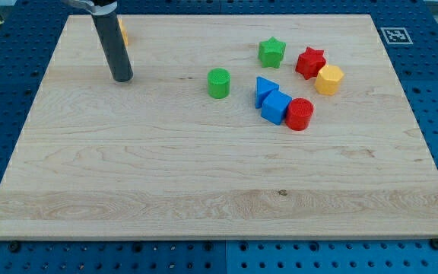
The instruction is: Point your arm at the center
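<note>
My tip (122, 78) rests on the pale wooden surface (166, 190) near its top left corner. This arm has no jaws, only a straight dark rod, so it holds nothing. Just behind the rod, close to the top edge, a small orange block (122, 32) peeks out; I cannot tell its shape.

The task's place is the center of the surface, and no block sits on that bare wood. My tip is well apart from it, up and to the left.

The other blocks bunch up near the top right corner. A green cylinder (218, 82) stands nearest my tip. A green star (271, 52), a red star (310, 62) and a yellow hexagon block (329, 79) sit by the top edge. A blue triangle block (264, 89), a blue cube (277, 107) and a red cylinder (299, 114) touch each other below them.

I think my tip needs to slide down and right, passing below the green cylinder so nothing gets bumped.
</note>
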